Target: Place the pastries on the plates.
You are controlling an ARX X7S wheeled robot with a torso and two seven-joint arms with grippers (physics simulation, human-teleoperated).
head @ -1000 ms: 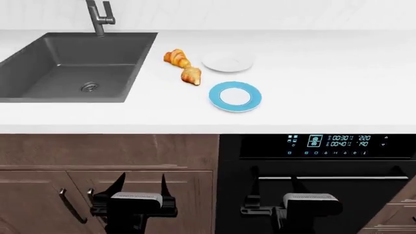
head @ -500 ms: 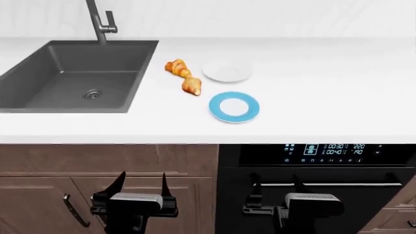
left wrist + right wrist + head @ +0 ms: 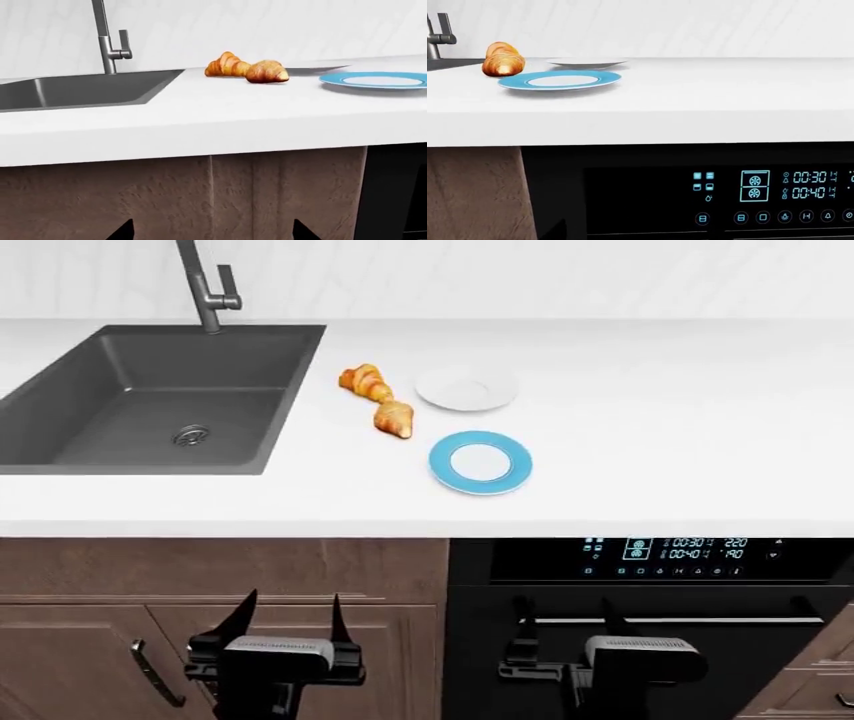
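Both arms hang below the white worktop [image 3: 667, 440] edge, the left claw [image 3: 294, 612] spread wide and empty; the right claw [image 3: 567, 618] is open and empty too. Nothing is grasped yet. Two golden-brown ridged croissants [image 3: 379, 400] lie end to end between the dark sink [image 3: 147, 390] and the plain white round plate [image 3: 466, 389], the blue-rimmed round plate [image 3: 481, 461] nearer. Next, likely, a raised reach. Wrist views crop the fingertips.

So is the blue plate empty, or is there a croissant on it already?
Empty. The blue-rimmed plate shows a bare white centre, and both croissants lie on the counter beside it.
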